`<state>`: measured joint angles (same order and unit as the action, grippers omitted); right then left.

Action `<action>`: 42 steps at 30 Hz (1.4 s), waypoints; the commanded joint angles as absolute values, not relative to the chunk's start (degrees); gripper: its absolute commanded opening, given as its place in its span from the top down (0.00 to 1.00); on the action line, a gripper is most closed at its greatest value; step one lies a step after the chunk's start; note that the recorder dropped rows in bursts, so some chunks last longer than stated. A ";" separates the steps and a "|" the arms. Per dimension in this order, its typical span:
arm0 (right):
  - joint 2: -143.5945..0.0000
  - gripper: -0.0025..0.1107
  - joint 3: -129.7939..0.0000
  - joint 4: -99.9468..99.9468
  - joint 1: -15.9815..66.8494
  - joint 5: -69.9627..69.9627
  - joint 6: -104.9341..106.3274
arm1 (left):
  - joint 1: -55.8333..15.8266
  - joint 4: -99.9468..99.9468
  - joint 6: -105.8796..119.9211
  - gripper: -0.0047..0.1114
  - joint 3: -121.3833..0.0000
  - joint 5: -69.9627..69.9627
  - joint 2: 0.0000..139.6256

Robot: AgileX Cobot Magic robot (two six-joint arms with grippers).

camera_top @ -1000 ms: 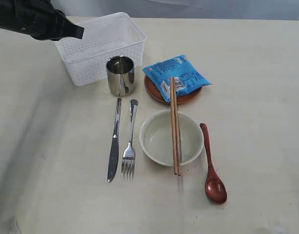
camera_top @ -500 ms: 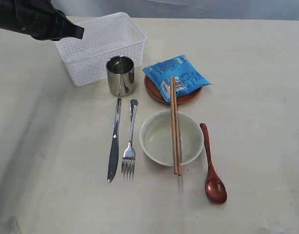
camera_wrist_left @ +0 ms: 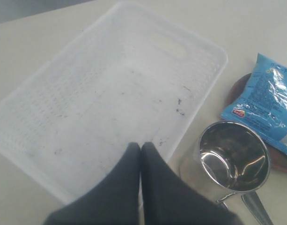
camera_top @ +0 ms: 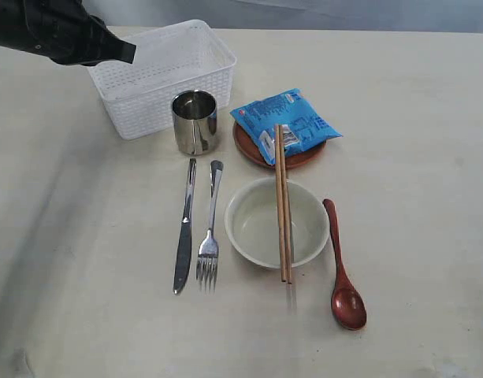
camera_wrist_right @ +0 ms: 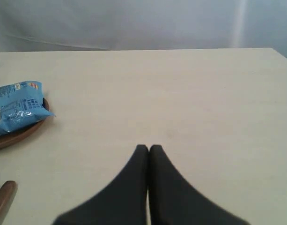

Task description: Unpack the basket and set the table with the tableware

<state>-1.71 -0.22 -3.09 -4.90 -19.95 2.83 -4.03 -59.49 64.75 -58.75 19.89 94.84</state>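
Nothing has shifted since the earlier frame: the left gripper (camera_top: 123,52) hangs over the far left corner of the basket (camera_top: 146,110), its jaws pressed together on nothing, and every piece lies as it did. The right gripper (camera_wrist_right: 148,149) is likewise pressed shut and empty, above bare desk (camera_top: 414,157) (it does not show in the exterior view at all).

The basket looks empty, with only dark specks on its floor. In front of it the tableware is laid out: the cup (camera_top: 195,122) just beside the basket wall, the knife (camera_top: 184,236) and fork (camera_top: 209,236) side by side, the bowl (camera_top: 249,224) with the chopsticks (camera_top: 282,205) across it, the spoon (camera_top: 342,268) to its right, and the plate (camera_top: 243,143) behind the bowl.

Unpacking seems finished, so I judge the task at its closing step; the next move likely calls only for drawing the arms clear without brushing the cup.

A blue packet (camera_top: 292,118) hides most of the plate. The left arm is cut off at the frame's edge.
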 commanded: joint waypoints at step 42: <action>-1.38 0.98 0.00 -3.23 -5.18 -20.03 1.69 | 10.13 -66.92 59.32 0.96 -20.24 5.41 29.29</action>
<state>-1.71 -0.22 -3.31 -4.90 -20.17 1.89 9.96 -65.15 59.87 -24.93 8.89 32.14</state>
